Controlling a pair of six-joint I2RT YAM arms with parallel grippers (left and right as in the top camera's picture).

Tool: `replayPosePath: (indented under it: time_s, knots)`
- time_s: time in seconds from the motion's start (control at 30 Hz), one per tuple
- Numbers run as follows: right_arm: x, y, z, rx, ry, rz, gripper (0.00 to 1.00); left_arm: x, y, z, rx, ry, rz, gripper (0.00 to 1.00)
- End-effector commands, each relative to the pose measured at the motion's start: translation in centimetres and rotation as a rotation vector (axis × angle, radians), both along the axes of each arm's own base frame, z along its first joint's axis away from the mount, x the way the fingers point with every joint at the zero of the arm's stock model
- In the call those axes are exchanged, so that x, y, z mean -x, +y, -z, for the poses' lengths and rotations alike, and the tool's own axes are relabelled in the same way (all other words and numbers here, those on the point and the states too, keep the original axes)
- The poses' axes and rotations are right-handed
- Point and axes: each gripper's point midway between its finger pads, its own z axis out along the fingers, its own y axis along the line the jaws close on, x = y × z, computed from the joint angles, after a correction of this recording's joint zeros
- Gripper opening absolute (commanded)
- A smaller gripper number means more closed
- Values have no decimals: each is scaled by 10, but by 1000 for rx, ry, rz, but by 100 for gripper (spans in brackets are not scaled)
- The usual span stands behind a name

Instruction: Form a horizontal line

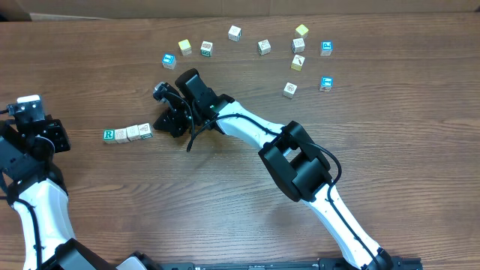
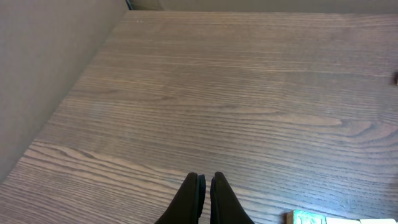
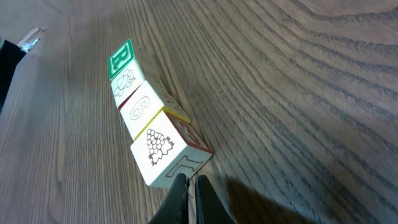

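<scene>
The horizontal line (image 1: 127, 133) is a short row of small wooden cubes left of the table's middle. The green "R" cube (image 1: 109, 136) is at its left end, with three pale cubes to its right. In the right wrist view the row runs from the R cube (image 3: 121, 59) to a pale cube with a grape picture (image 3: 158, 149). My right gripper (image 3: 191, 182) is shut and empty, its tips right at the grape cube's outer face; overhead it (image 1: 166, 124) is just right of the row. My left gripper (image 2: 204, 180) is shut and empty, left of the row, whose R cube (image 2: 306, 218) shows at the frame's bottom edge.
Several loose cubes lie scattered at the back: blue-faced ones (image 1: 169, 61) (image 1: 326, 48) (image 1: 326, 83), yellow ones (image 1: 184, 47) (image 1: 301, 31), and pale ones (image 1: 235, 33) (image 1: 290, 89). The right arm (image 1: 300, 161) stretches across the middle of the table.
</scene>
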Motion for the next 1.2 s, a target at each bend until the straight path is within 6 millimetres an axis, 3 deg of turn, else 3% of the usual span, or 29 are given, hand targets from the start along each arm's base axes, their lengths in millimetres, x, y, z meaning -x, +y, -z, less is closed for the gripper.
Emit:
replayPosePath:
  time_s: [0.0,0.3,1.17]
  knots:
    - [-2,5,0,-5,-16,-1,3,-3,0,-4,22,-21,6,4]
    - [1,6,8,-3,6,3,3,-4,0,-4,21,-22,6,4]
    - [8,14,6,-21,32,-2,3,-6,-5,-5,40,-35,26,4]
